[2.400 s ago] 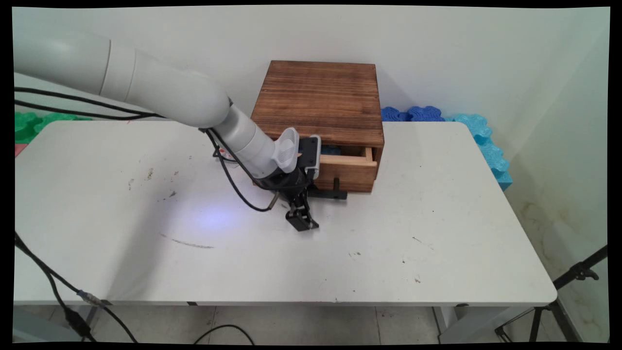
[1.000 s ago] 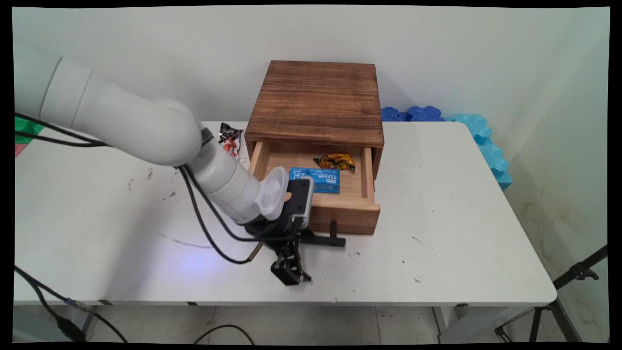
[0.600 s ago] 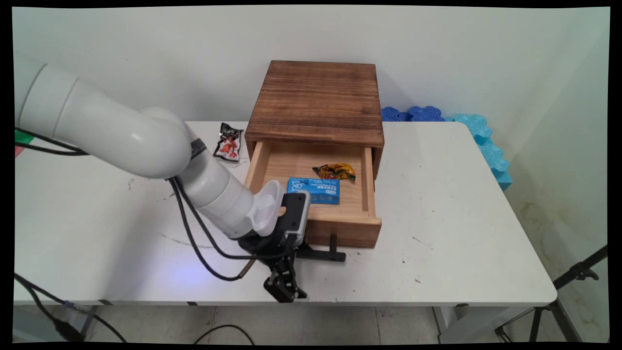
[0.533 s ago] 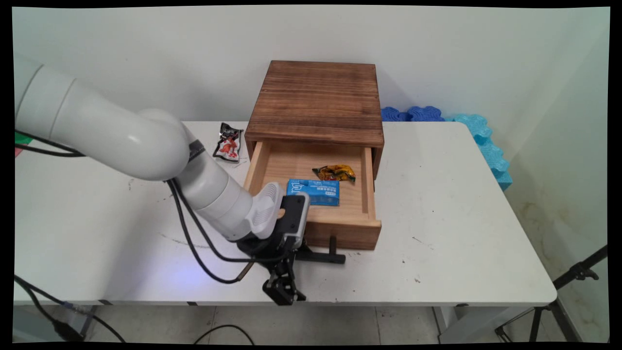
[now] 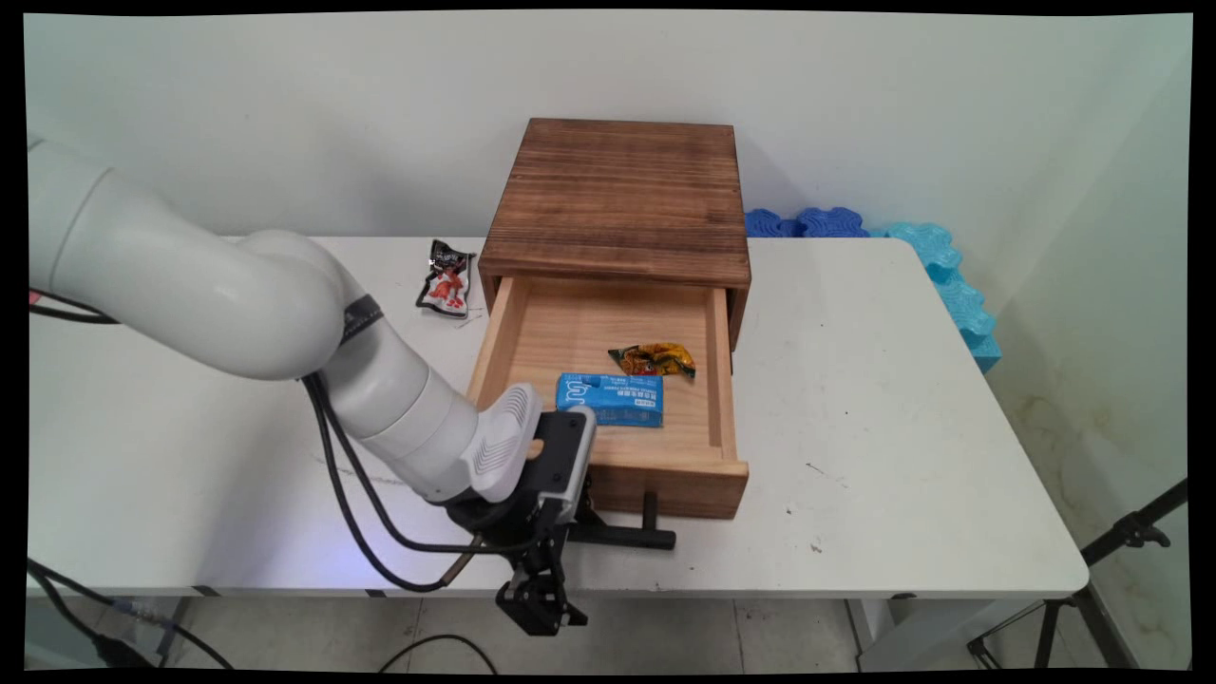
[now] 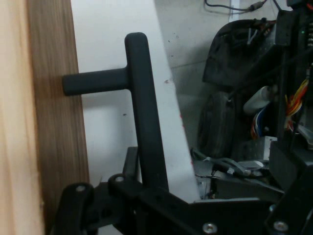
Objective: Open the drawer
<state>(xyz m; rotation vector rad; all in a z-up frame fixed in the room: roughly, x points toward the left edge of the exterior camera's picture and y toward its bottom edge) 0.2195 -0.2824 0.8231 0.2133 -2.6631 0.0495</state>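
A dark wooden box [image 5: 617, 190] stands at the table's back, and its light wooden drawer [image 5: 665, 489] is drawn far out toward the near edge. My gripper [image 5: 579, 532] is open by the drawer's black T-shaped handle [image 5: 632, 539], at the bar's left end. In the hand view the handle [image 6: 144, 122] runs down into my gripper [image 6: 151, 196], beside the drawer front [image 6: 54, 122]. Inside the drawer lie a blue packet [image 5: 610, 399] and an orange-yellow wrapper [image 5: 654, 360].
A black and red snack packet [image 5: 446, 277] lies on the white table [image 5: 855, 427] left of the box. Blue foam pieces [image 5: 940, 266] lean at the back right. A tripod leg [image 5: 1121, 541] stands right of the table. My gripper hangs over the table's near edge.
The drawer has slid out from nearly closed to wide open. My gripper moved with the handle toward the near edge, uncovering the packets inside.
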